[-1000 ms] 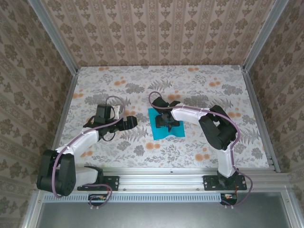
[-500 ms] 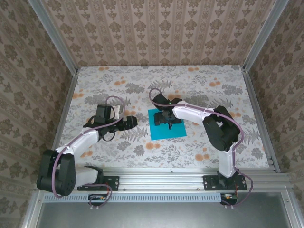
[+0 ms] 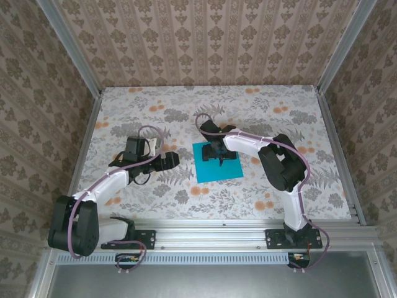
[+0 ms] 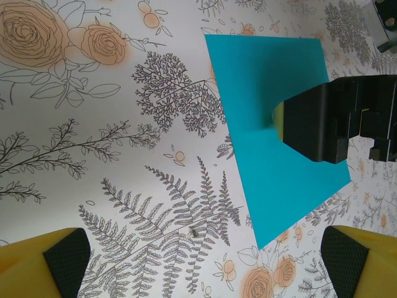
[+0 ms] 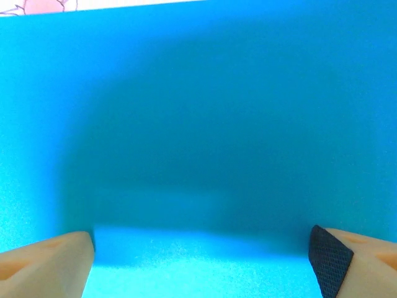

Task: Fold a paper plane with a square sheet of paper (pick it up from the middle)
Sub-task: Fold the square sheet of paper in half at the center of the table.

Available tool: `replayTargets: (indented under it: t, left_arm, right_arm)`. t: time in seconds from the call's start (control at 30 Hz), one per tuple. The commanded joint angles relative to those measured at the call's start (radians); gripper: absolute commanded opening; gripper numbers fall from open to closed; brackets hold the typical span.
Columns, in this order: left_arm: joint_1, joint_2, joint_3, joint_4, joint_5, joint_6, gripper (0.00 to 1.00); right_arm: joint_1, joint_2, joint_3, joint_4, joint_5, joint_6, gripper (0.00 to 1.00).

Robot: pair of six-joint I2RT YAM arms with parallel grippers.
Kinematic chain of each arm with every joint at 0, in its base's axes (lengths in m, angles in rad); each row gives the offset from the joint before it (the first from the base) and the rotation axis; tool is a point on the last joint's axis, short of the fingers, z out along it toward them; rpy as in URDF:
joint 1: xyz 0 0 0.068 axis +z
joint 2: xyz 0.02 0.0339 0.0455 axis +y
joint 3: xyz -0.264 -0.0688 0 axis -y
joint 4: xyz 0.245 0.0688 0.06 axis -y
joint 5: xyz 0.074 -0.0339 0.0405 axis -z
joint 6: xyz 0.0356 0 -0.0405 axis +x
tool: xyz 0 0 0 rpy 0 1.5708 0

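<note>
We see the sheet (image 3: 211, 172) as a flat, uncreased teal square near the middle of the table (image 3: 155, 105). The right gripper (image 3: 218, 155) points down over its centre, its 2 fingers spread wide. The left gripper (image 3: 176, 160) hovers just left of the sheet, also spread wide, facing it.

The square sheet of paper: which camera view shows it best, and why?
The left wrist view: the square sheet of paper lies flat, large, edges clear, the right gripper covering part. Top external shows it small; right wrist, a close-up of its surface.
</note>
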Motion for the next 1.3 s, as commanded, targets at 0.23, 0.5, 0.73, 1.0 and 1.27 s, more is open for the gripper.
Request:
replayTargets:
  t: [0.23, 0.5, 0.73, 1.0, 1.27]
  left_arm:
    - [-0.006, 0.002, 0.016, -0.024, 0.013, 0.002, 1.00]
    - [-0.007, 0.006, 0.013, -0.021, 0.014, 0.000, 1.00]
    - [-0.009, 0.008, 0.016, -0.023, 0.013, 0.000, 1.00]
    - [-0.009, 0.005, 0.014, -0.023, 0.013, -0.002, 1.00]
    - [-0.009, -0.043, 0.031, -0.067, 0.004, -0.001, 1.00]
  right_arm:
    - [0.001, 0.056, 0.001, -0.026, -0.004, -0.001, 0.80]
    - [0.012, 0.059, 0.014, -0.036, 0.025, -0.010, 0.76]
    - [0.026, 0.015, 0.029, -0.046, 0.059, -0.028, 0.64]
    - [0.038, -0.057, 0.017, -0.016, 0.053, -0.043, 0.40]
    - [0.041, -0.154, -0.016, 0.071, -0.120, -0.012, 0.28]
